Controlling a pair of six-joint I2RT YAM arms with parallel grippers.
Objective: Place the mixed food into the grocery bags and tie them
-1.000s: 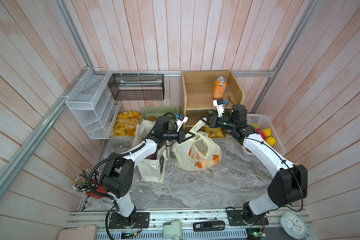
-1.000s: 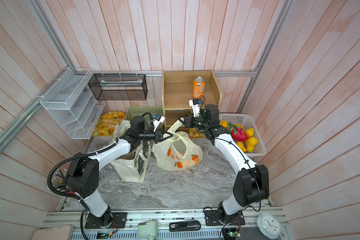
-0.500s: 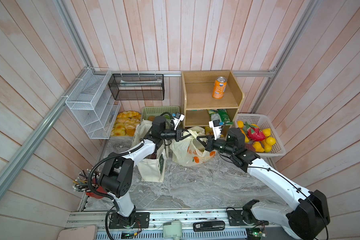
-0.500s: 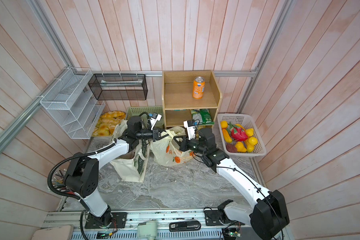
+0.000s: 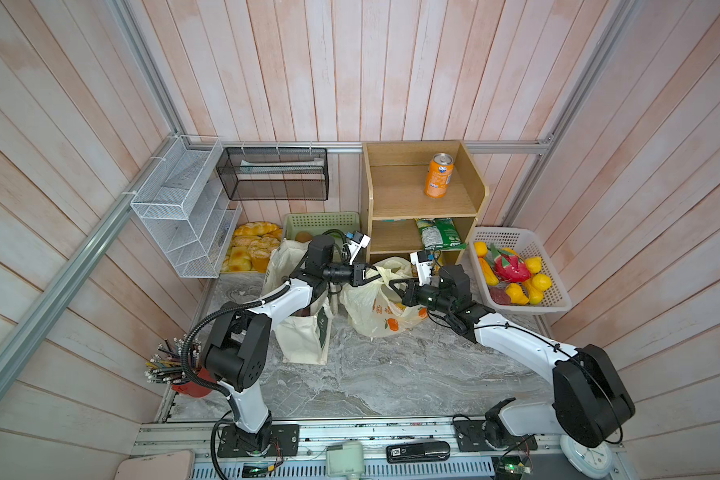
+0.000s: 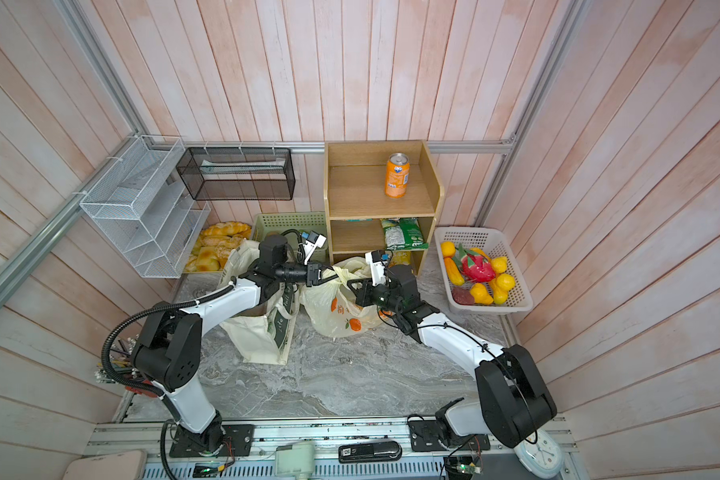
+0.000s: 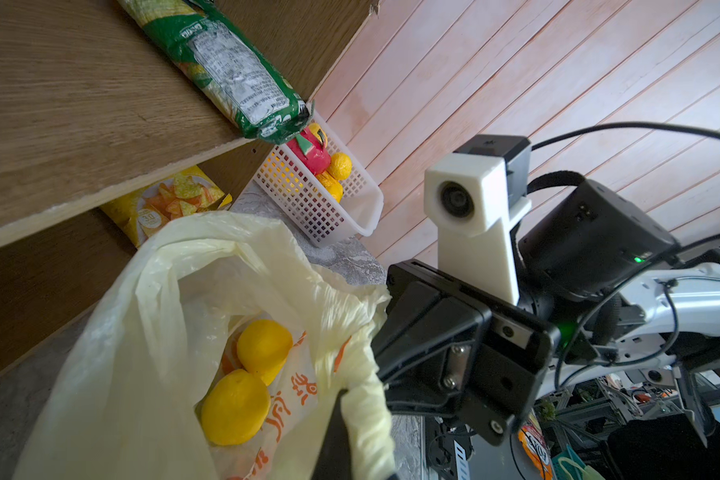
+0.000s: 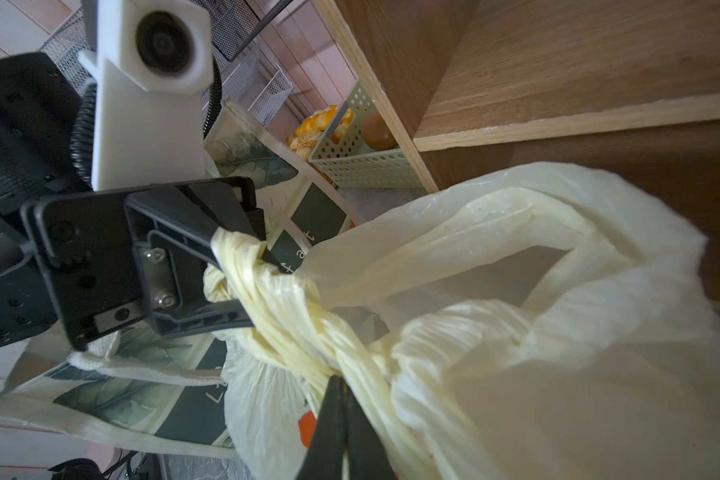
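The pale-yellow plastic bag (image 5: 375, 316) (image 6: 333, 311) stands in front of the shelf, with the cream canvas tote (image 5: 304, 340) (image 6: 262, 336) just to its left. Two yellow fruits (image 7: 262, 345) (image 7: 235, 407) lie inside the plastic bag (image 7: 142, 332). My left gripper (image 5: 368, 277) (image 7: 360, 424) and right gripper (image 5: 391, 286) (image 8: 338, 380) face each other over the bag's mouth. Each is shut on a twisted handle. The handles cross in a knot (image 8: 308, 332) between them. In the right wrist view the left gripper (image 8: 242, 282) has a handle bunched between its fingers.
A wooden shelf (image 5: 425, 208) holds an orange can (image 5: 438, 176) and a green packet (image 5: 439, 235), with a yellow chip packet (image 7: 167, 208) below. A white fruit basket (image 5: 558, 305) sits at the right. A green basket (image 5: 321, 220), bread (image 5: 252, 249) and wire racks (image 5: 184, 208) are at the back left.
My right gripper swung from the back by the shelf to the bag's near right side, still holding its handle. The handles are now drawn together. The left gripper shifted slightly.
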